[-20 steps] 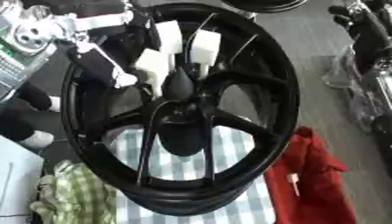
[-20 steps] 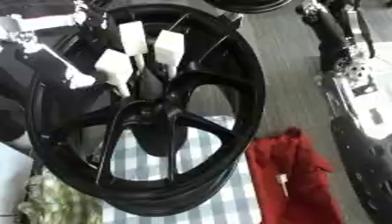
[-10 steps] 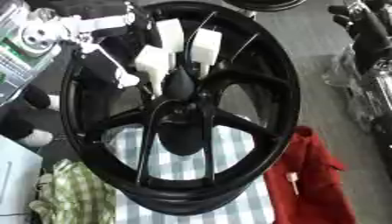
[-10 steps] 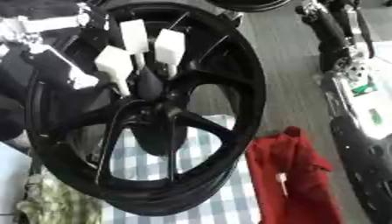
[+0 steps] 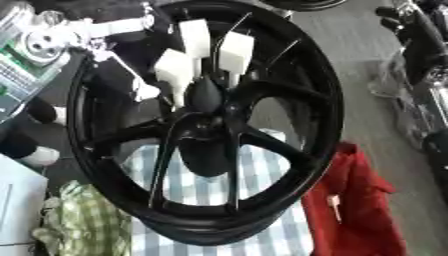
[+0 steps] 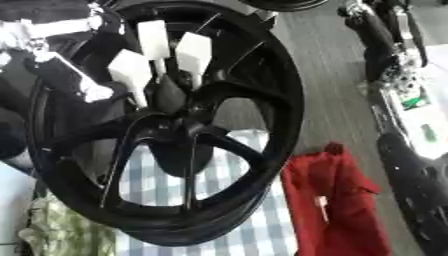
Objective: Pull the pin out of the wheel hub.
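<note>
Left eye view: the left hand [image 5: 197, 55], its white fingertips beside the left white block, short of the dark hub of the big black spoked wheel [image 5: 210, 125], sits where it did a second ago; whether it grips the pin I cannot tell, so extraction looks unstarted

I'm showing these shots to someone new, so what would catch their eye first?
A big black wheel lies face up across the middle, its spokes meeting at a dark hub. White-tipped fingers of a robot hand reach in towards the hub from the upper left. A red cloth lies at lower right.
</note>
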